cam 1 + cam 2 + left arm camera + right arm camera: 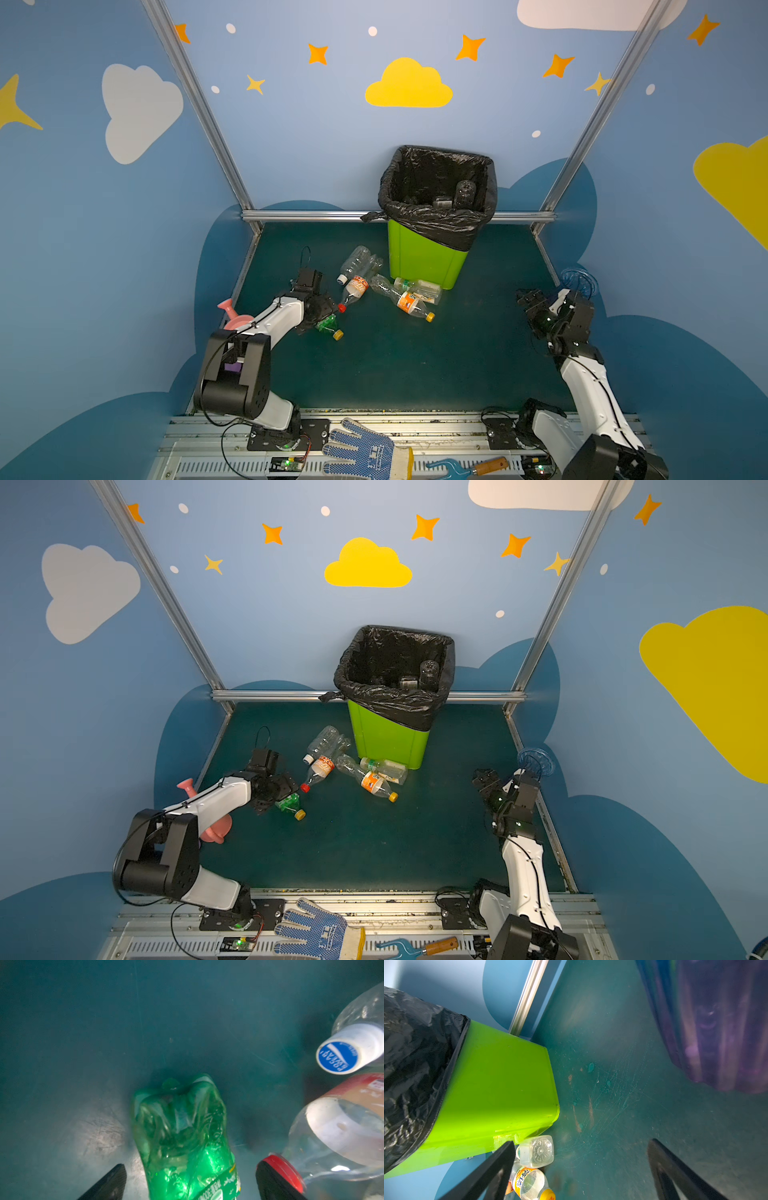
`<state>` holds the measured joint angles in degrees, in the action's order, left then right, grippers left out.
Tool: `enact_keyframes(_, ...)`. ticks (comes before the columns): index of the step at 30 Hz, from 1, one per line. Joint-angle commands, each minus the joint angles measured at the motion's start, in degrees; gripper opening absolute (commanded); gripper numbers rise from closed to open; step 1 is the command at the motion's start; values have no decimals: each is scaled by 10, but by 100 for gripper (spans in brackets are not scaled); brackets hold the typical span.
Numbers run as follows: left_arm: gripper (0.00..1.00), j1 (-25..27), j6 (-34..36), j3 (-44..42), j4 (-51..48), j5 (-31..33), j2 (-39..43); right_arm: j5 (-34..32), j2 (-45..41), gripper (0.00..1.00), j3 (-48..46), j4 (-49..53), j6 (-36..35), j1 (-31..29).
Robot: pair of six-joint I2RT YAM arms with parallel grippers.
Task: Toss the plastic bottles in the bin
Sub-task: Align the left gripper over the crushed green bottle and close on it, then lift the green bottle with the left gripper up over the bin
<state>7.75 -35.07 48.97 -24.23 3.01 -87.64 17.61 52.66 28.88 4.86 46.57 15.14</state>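
Observation:
A crushed green bottle (328, 325) (291, 805) (182, 1136) with a yellow cap lies on the dark green mat. My left gripper (316, 319) (191, 1181) straddles it, open, with a gap on each side of the bottle. Just beyond lie a red-capped bottle (354, 291) (336, 1132) and a clear white-capped bottle (353, 262) (351, 1047). An orange-labelled bottle (406, 302) (529, 1182) and a squarish clear bottle (419, 286) (536, 1151) rest at the foot of the bin (424, 257) (386, 737) (500, 1088). Bottles (463, 193) lie inside it. My right gripper (525, 299) (581, 1167) hangs open over bare mat.
A pink watering can (232, 318) (214, 831) sits behind my left arm by the left rail. A blue-purple ribbed vase (577, 282) (716, 1032) stands behind my right wrist. A blue dotted glove (361, 451) and a wooden-handled tool (473, 467) lie on the front ledge.

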Motion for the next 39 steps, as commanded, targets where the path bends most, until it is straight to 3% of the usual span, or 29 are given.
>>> enact_keyframes(1,96,10,16,21,-30,48,-22,4,3,98,-6,-18,3,4)
enact_keyframes(9,93,18,31,64,-35,57,-75,4,4,98,-9,-16,1,7)
enact_keyframes(15,78,19,46,62,-28,54,-83,4,6,98,-9,-16,-1,12)
enact_keyframes(23,77,18,52,72,-19,16,-110,13,14,98,-8,-21,1,16)
enact_keyframes(31,78,18,59,79,-24,17,-118,16,7,98,-11,-18,2,24)
enact_keyframes(37,58,17,54,69,-14,5,-86,21,7,98,-11,-19,5,29)
enact_keyframes(39,56,14,46,66,-11,-3,-65,23,7,98,-10,-19,5,30)
